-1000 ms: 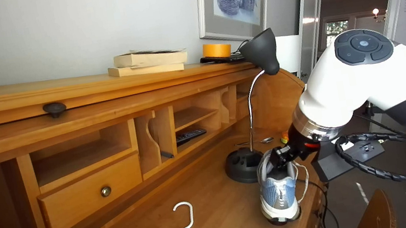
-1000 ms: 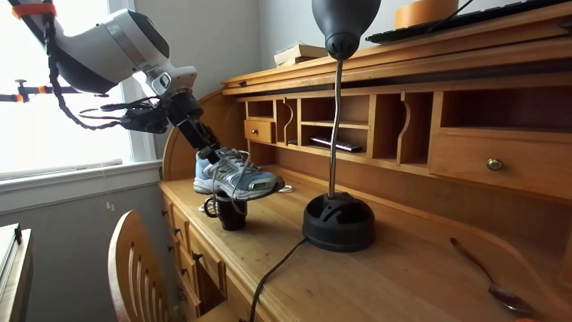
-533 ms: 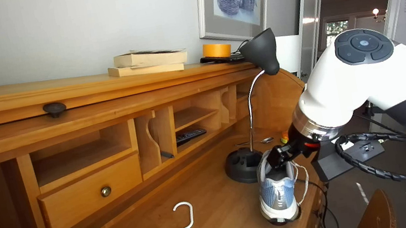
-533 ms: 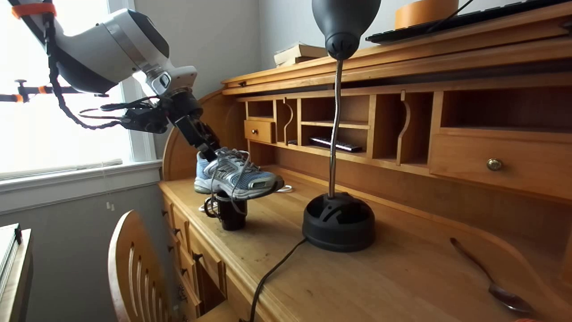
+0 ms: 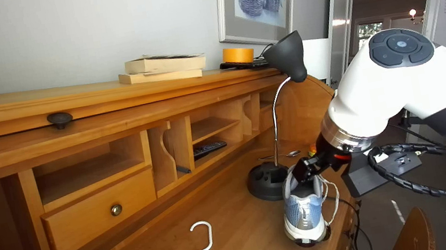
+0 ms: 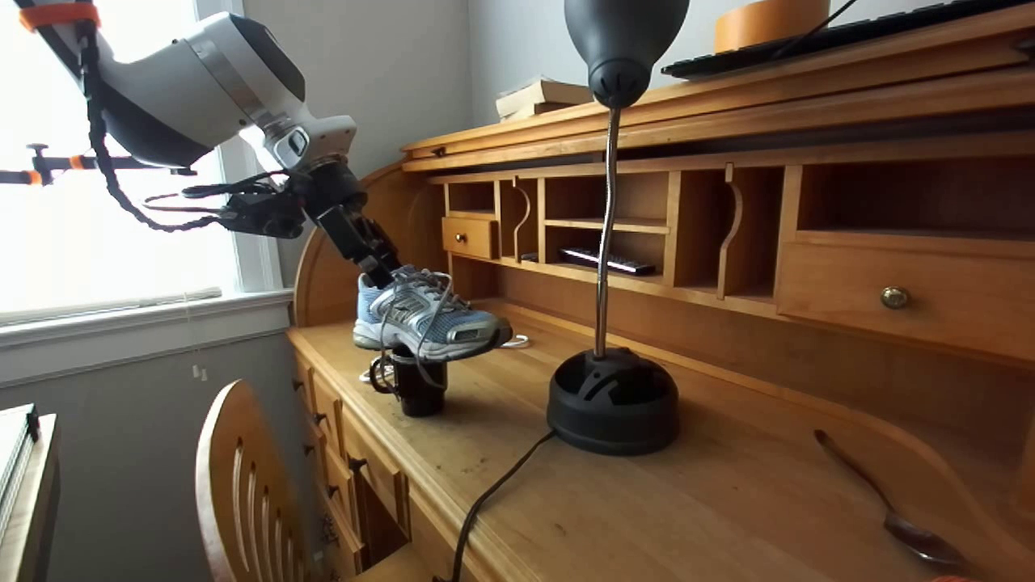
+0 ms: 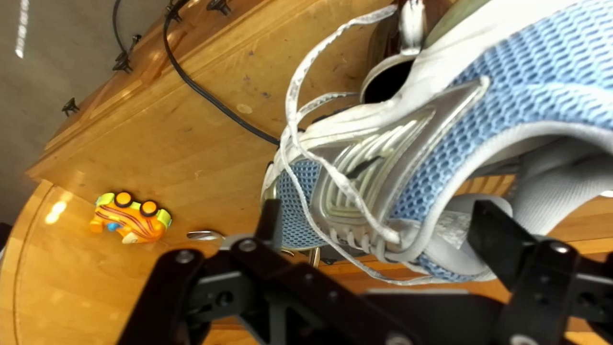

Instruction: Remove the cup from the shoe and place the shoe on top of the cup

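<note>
- One light blue and white shoe (image 6: 424,319) rests sole down across the top of the dark cup (image 6: 422,394), which stands upright on the counter (image 6: 728,485).
- Its long axis lies nearly level: in an exterior view the toe (image 6: 477,335) points right, to the side where the lamp base (image 6: 613,420) sits, the opposite way from the cup's handle (image 6: 374,377).
- In an exterior view the heel (image 5: 306,219) faces the camera and the toe aims away.
- Across the wrist view the axis slants, toe at left, heel running off at upper right, with loose laces (image 7: 342,182) over the side.
- The jaws are spread wide at the shoe's collar, one over the opening, the other toward the toe; whether either touches it, I cannot tell.
- An orange toy (image 7: 129,219) and a spoon (image 6: 918,535) lie apart from the shoe.
</note>
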